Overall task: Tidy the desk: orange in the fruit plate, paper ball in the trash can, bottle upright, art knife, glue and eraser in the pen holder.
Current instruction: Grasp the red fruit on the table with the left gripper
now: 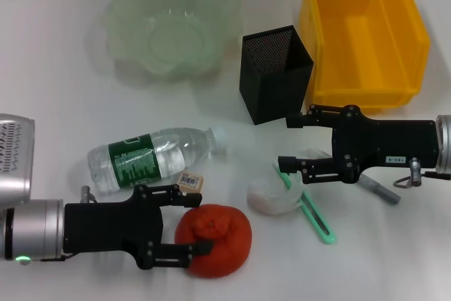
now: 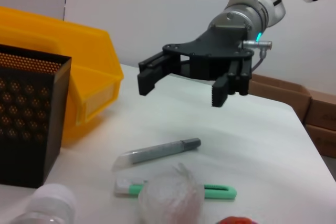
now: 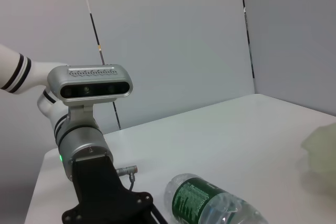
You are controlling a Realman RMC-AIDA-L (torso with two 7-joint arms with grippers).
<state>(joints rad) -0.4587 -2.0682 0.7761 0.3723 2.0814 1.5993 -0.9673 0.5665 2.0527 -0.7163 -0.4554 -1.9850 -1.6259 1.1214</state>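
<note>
Nothing is put away yet: the orange (image 1: pixel 214 240), bottle (image 1: pixel 151 157), paper ball (image 1: pixel 273 197), knife (image 1: pixel 310 211) are left lying on the counter (image 1: pixel 56 89); both grippers' jaws are held apart, empty

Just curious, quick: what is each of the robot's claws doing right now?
Left end effector: open, fingers either side of the orange.
Right end effector: open, holding nothing.

glue stick (image 1: pixel 381 190) partly behind right gripper (image 1: pixel 290 142), yellow bin (image 1: pixel 409 33) cut by top edge
</note>
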